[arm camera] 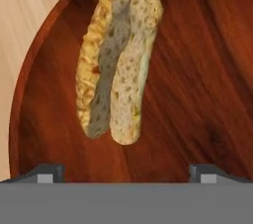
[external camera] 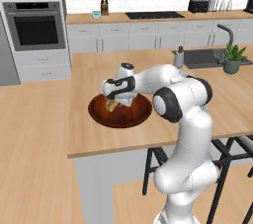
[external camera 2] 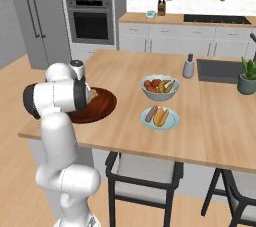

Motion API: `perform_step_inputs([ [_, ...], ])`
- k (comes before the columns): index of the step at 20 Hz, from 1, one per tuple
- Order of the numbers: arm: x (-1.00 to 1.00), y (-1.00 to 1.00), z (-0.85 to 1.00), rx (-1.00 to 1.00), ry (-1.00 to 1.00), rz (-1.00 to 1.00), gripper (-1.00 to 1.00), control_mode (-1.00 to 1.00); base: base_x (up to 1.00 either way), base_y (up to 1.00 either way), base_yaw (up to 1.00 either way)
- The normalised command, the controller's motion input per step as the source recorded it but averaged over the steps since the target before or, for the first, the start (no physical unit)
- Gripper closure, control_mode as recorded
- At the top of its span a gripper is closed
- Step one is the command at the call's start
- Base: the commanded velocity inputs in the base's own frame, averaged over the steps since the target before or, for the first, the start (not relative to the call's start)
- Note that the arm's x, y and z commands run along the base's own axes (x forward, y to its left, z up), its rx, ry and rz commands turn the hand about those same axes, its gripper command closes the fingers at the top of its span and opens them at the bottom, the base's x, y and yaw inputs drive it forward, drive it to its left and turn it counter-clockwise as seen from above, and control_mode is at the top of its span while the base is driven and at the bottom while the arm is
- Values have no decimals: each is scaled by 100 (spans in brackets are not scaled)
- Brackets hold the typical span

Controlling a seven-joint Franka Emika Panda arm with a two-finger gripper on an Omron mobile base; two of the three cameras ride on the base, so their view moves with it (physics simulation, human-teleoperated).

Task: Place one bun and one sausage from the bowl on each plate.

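Wood grain and crusty bread

The bowl (arm camera: 197, 70) looks like polished reddish-brown wood with streaked grain; the bun (arm camera: 118, 65) has a rough, porous crumb; the counter (external camera: 99, 134) is pale matt wood.

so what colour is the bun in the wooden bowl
Pale beige inside with a speckled yellow-brown crust. The bun shows best in the hand view, lying in the reddish-brown bowl.

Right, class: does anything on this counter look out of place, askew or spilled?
Nothing stands out. The split bun lies flat in the wooden bowl under the open gripper; one blue plate holds a bun and sausage; the fruit bowl stands upright.
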Motion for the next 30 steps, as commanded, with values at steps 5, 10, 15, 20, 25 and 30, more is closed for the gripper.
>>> perform_step_inputs([
  [5,71,16,-11,-9,21,0,-100,-100,0,0,0],
  [10,40,8,-46,-14,21,0,-100,-100,0,0,0],
  [15,17,0,-52,-11,13,0,-100,-100,0,0,0],
  [20,-20,-47,-73,-4,6,-3,-100,-100,0,0,0],
  [25,-27,-64,-96,0,1,-6,100,-100,0,0,0],
  [30,-6,-53,-70,1,-9,-1,100,-100,0,0,0],
])
